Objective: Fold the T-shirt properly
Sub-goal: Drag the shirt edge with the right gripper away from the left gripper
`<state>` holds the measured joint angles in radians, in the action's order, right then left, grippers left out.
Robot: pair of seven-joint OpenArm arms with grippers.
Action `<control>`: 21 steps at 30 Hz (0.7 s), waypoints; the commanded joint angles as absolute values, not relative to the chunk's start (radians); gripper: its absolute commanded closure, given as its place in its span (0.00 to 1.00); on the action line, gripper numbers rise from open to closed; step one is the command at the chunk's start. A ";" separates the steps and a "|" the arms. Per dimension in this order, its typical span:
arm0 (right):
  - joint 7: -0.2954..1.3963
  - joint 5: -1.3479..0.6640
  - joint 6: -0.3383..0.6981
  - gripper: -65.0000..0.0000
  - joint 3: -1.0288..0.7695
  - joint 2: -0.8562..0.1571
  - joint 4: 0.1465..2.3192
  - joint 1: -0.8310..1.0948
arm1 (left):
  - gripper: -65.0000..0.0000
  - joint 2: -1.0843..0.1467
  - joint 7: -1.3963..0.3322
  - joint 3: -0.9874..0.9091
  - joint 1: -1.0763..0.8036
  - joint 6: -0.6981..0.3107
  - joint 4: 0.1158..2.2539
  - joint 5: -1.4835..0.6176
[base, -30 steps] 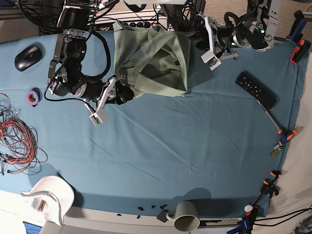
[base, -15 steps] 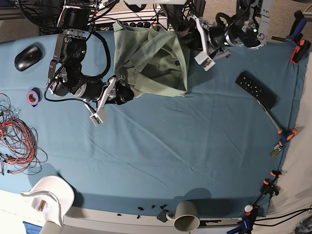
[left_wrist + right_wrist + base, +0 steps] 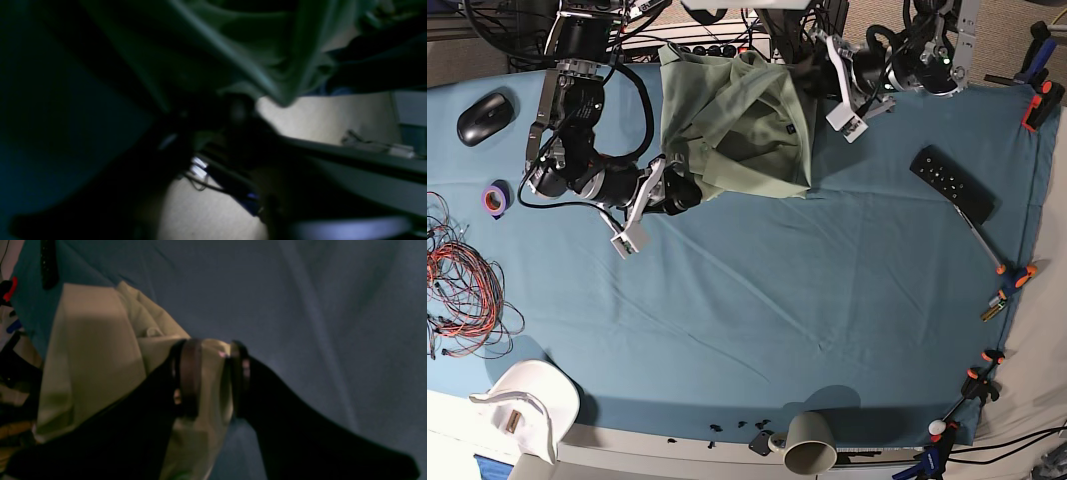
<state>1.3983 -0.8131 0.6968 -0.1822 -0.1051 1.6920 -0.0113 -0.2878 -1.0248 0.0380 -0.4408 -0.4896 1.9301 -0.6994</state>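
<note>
Both grippers at the bunched T-shirt (image 3: 737, 125), frame top.
Right gripper (image 3: 210, 380) pinches a hem; left gripper (image 3: 805, 72) unreadable. A weak hold could drop it.

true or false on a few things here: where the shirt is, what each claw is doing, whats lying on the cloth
1. The shirt lies bunched at the far edge of the table. True.
2. The right claw is shut on a shirt edge. True: fabric runs between its two fingers in the right wrist view.
3. The shirt is already folded into a neat rectangle. False: it is crumpled, with loose overlapping folds.
4. The remote lies on top of the shirt. False: it lies apart from it on the blue cloth, on the left arm's side.
5. The left claw hovers over the middle of the table. False: it is at the far edge, against the shirt.
6. A roll of purple tape lies near the mouse. True.
</note>
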 commanded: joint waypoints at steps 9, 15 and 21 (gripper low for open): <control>1.376 -0.842 0.698 1.00 -0.252 -0.113 1.708 -0.028 | 1.00 -0.319 -1.065 0.036 -0.361 -0.467 1.940 -0.706; 1.377 -0.842 0.695 1.00 -0.349 -0.113 1.708 -0.027 | 1.00 -0.336 -1.035 0.036 -0.309 -0.459 1.939 -0.648; 1.377 -0.841 0.698 1.00 -0.374 -0.113 1.708 -0.028 | 1.00 -0.336 -1.068 0.036 -0.305 -0.441 1.939 -0.639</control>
